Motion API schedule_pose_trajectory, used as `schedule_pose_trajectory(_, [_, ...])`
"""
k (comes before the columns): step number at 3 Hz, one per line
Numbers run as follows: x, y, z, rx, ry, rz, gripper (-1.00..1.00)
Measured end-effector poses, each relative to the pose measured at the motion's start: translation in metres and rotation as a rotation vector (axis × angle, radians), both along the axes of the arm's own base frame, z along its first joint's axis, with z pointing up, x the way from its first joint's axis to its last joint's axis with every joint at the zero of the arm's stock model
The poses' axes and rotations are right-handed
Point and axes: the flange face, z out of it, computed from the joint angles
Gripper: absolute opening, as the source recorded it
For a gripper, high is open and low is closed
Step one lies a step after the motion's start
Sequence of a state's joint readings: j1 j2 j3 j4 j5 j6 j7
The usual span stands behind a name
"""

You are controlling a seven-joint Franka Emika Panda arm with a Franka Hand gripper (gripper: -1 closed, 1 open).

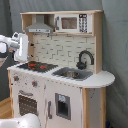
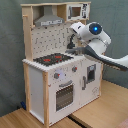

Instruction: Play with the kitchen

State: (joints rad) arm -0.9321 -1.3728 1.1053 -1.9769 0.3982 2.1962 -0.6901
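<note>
The kitchen (image 1: pixel 65 95) (image 2: pixel 55 85) is a tall white and light-wood toy, seen in both exterior views. Its black stovetop with red burners (image 1: pixel 37 66) (image 2: pixel 52 60) lies beside a sink (image 1: pixel 72 74) with a black faucet (image 1: pixel 85 59). A grey hood (image 1: pixel 41 25) (image 2: pixel 49 21) hangs over the stove and an oven door (image 1: pixel 26 104) (image 2: pixel 64 95) is set below. My gripper (image 1: pixel 30 51) (image 2: pixel 71 42) hovers in front of the kitchen, short of the counter, touching nothing that I can make out.
A toy microwave (image 1: pixel 72 22) sits on the top shelf. Knobs (image 2: pixel 65 74) line the front above the oven. A grey curtain (image 1: pixel 115 60) hangs behind. A wooden floor (image 2: pixel 95 112) surrounds the kitchen. A white part of the arm (image 1: pixel 20 121) fills the first exterior view's lower left.
</note>
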Motion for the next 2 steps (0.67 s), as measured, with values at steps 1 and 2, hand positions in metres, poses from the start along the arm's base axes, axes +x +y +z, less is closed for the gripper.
schedule_pose_trajectory(1, [0.013, -0.007, 0.005, 0.140, 0.028, -0.032, 1.00])
schedule_pose_trajectory(2, [0.031, -0.022, 0.005, 0.270, 0.071, -0.066, 1.00])
